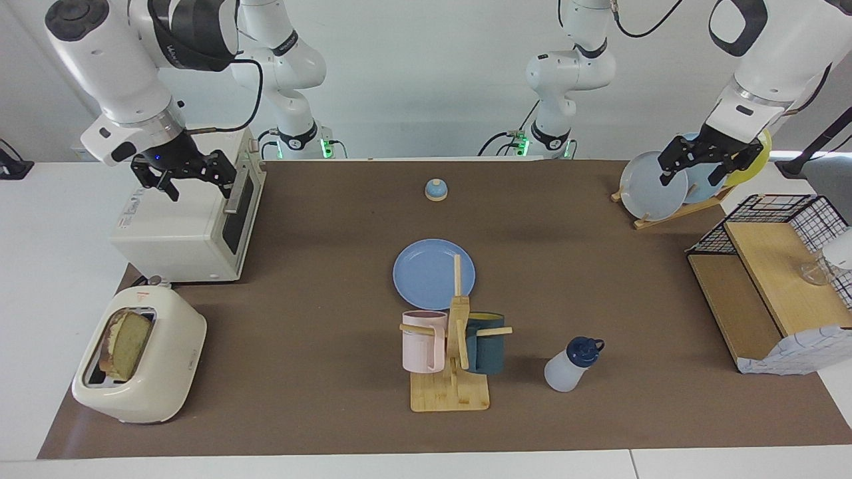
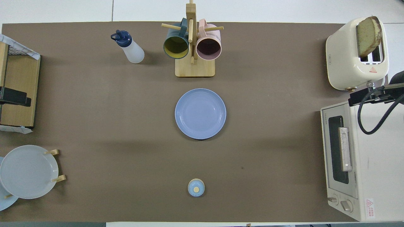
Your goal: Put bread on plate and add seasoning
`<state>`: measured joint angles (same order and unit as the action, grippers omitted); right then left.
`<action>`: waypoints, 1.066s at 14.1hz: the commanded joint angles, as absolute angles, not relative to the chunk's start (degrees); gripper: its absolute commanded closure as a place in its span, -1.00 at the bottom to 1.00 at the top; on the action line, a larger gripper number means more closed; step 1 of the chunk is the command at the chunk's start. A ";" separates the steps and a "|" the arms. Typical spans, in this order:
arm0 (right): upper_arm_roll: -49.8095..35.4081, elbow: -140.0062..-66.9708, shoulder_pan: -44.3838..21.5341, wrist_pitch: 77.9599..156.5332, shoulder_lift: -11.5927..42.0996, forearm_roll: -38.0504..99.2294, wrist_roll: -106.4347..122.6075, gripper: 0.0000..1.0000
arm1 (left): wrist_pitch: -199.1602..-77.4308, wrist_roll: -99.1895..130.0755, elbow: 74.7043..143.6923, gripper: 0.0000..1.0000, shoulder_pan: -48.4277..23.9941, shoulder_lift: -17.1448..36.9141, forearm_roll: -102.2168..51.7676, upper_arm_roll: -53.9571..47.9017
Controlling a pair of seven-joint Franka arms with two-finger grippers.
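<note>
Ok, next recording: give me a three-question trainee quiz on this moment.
1. True or false: the bread already lies on the blue plate.
2. Which stands nearer to the robots: A) the bell or B) the seasoning bottle?
3. Fill in: the right gripper hangs over the ____.

Key
1. False: it stands in the toaster.
2. A.
3. Toaster oven. The left gripper is by the plate rack; both are open and empty.

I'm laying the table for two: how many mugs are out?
2, both hung on the wooden mug stand, which is farther from the robots than the plate: a pink mug and a dark teal mug. None seems hidden.
</note>
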<state>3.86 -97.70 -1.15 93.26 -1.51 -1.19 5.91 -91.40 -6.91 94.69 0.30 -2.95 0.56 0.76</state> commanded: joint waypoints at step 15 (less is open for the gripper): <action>3.87 -98.35 -0.88 93.16 -2.37 -0.18 5.36 -1.00 | -92.45 -6.50 96.23 -1.00 -1.66 -4.31 1.32 0.26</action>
